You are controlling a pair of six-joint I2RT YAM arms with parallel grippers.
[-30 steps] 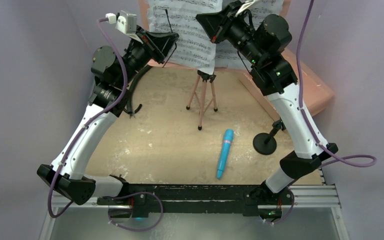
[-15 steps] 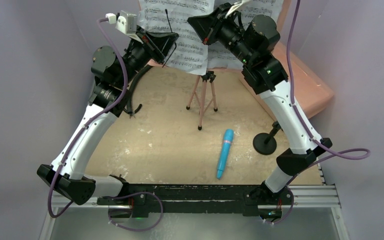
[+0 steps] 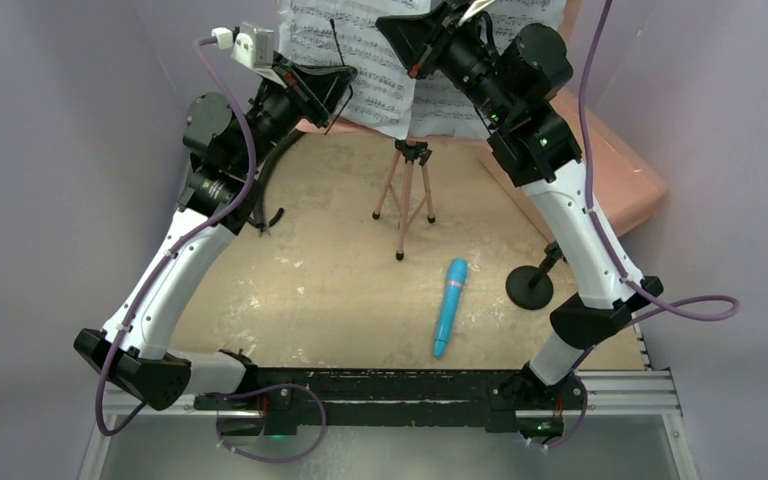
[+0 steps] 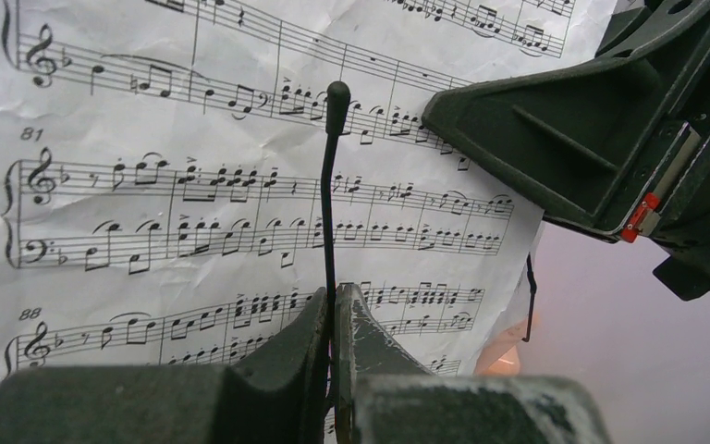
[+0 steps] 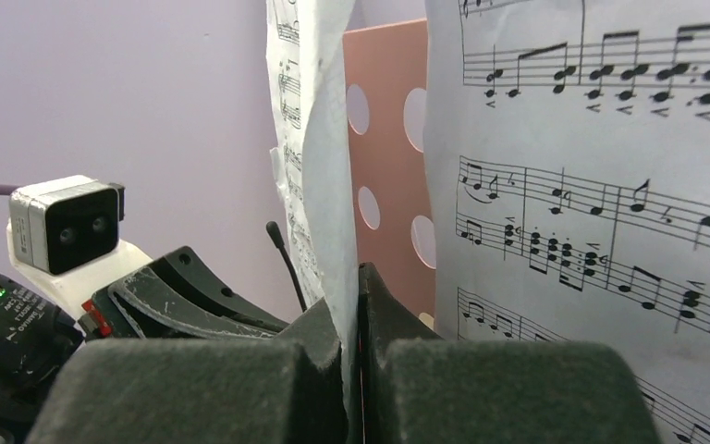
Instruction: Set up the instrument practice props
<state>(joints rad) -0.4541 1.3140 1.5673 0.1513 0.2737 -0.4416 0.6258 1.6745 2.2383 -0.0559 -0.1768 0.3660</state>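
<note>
Left fingers (image 4: 287, 347) are shut on a thin black wire (image 4: 329, 203) with a rounded tip. It rises from between them across the left sheet-music page (image 4: 148, 185). That page is white and creased, and it is printed with paired staves of black notes, treble over bass clef. The bar numbers "81" and "88" can be read at its left margin.

Right fingers (image 5: 384, 319) are pinched shut on the near edge of this same page. The right wrist view shows it edge-on, curling off the stand. Behind it is the pink perforated music stand (image 5: 386, 139), a flat panel with round holes. The right sheet-music page (image 5: 592, 185) lies flat against the panel, its staves sharp and dark. A white camera block (image 5: 63, 227) sits on the left wrist, low on the left of that view.

From above, both pages are up at the far edge of the worktop (image 3: 330, 280), with the stand's thin pink tripod legs (image 3: 404, 195) splayed below them.

The blue toy microphone (image 3: 450, 305) lies on its side on the worktop, nearer the arm bases. It has a pink band close to its far end, and its narrow end points toward the bases. Just to its right, not touching it, is the small black mic stand (image 3: 531, 287), a round base with a short stem.

A large pink box (image 3: 630, 175) sits at the right edge, and a curved black hose (image 3: 272, 170) lies under the left arm.
</note>
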